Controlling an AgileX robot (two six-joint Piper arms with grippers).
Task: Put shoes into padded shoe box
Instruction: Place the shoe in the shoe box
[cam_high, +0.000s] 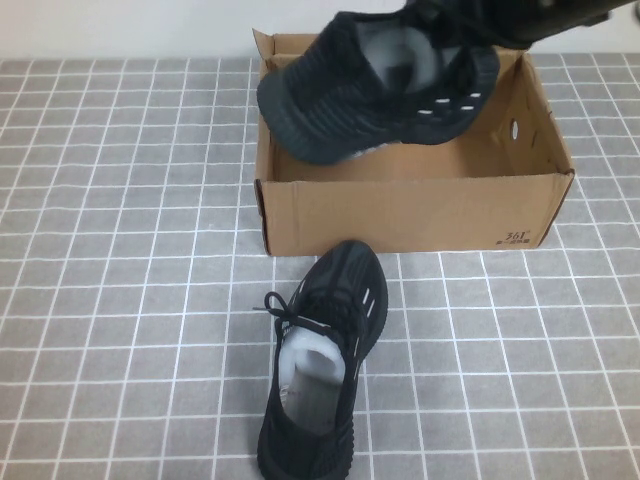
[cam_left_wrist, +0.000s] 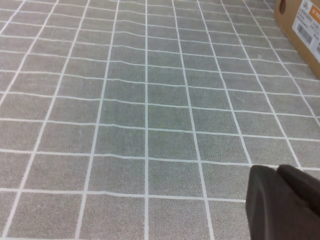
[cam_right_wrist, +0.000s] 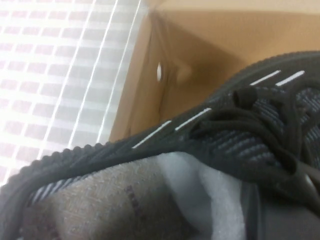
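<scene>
Nearest you, one black sneaker (cam_high: 325, 375) lies on the tiled mat (cam_high: 120, 300) just in front of the cardboard shoe box (cam_high: 410, 210), toe toward it, paper stuffing showing. Left gripper (cam_left_wrist: 285, 205) hovers over bare mat, holding nothing you can see, opening cannot be told. Right gripper (cam_high: 560, 15), mostly out of view with its closure hidden, suspends the second sneaker (cam_high: 375, 90) tilted above the box; lower it sole-down along one wall, leaving room for its mate.
</scene>
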